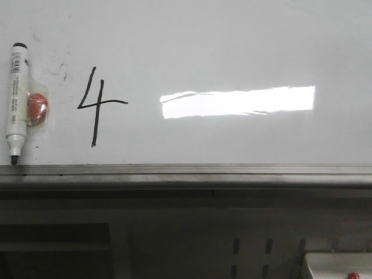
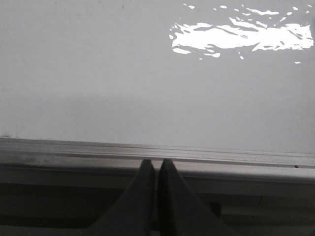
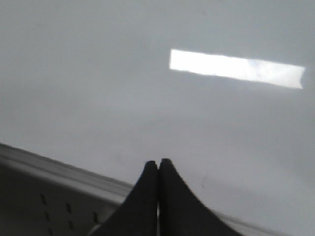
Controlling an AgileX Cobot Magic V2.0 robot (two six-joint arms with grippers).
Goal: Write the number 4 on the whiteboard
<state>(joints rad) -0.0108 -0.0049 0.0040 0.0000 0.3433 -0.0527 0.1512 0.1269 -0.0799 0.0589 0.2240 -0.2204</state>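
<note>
The number 4 [image 1: 96, 107] is drawn on the whiteboard [image 1: 232, 46], at 9 o'clock from the reflection [image 1: 238, 102]; a marker [image 1: 16, 102] is hung farther toward 9. The left gripper [image 2: 157, 164] and right gripper [image 3: 158, 164] are seen pressed closed, nothing held.

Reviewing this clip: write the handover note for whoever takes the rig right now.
Left gripper: shut, empty, near the grey bottom rail.
Right gripper: shut, empty, facing the board.
Glossy white whiteboard: thin black hand-drawn number 4 at lower left.
White black-capped marker stands tip-down on the rail beside an orange-red blob.
Done: the 4 is written.
Left: apparently nothing.
</note>
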